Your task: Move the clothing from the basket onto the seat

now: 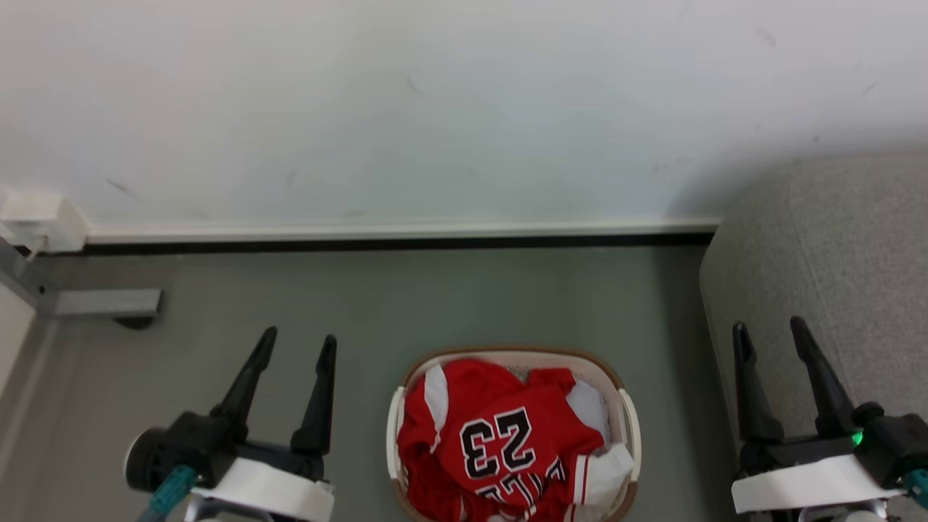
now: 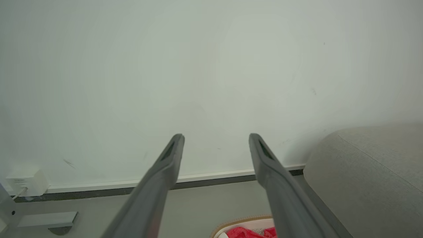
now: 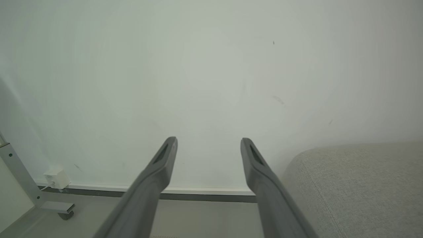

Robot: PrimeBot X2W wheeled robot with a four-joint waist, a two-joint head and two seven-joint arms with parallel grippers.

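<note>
Left gripper (image 1: 299, 335), right gripper (image 1: 768, 324) spread, empty | red jerseys (image 1: 500, 435) heaped in laundry basket (image 1: 507, 353) | risk judged: white lining (image 1: 589, 406) caught too, basket dragged

The red jersey (image 1: 500, 435) bears a black 23; lettering (image 1: 518, 487) beside it seems unreadable.

The basket (image 1: 629, 424) is cut off by the head view's bottom edge, which takes its near rim and the lower part of the clothing (image 1: 500, 435). The lettering (image 1: 511, 489) under the number is half lost. The seat (image 1: 834, 275) runs past the right edge.
</note>
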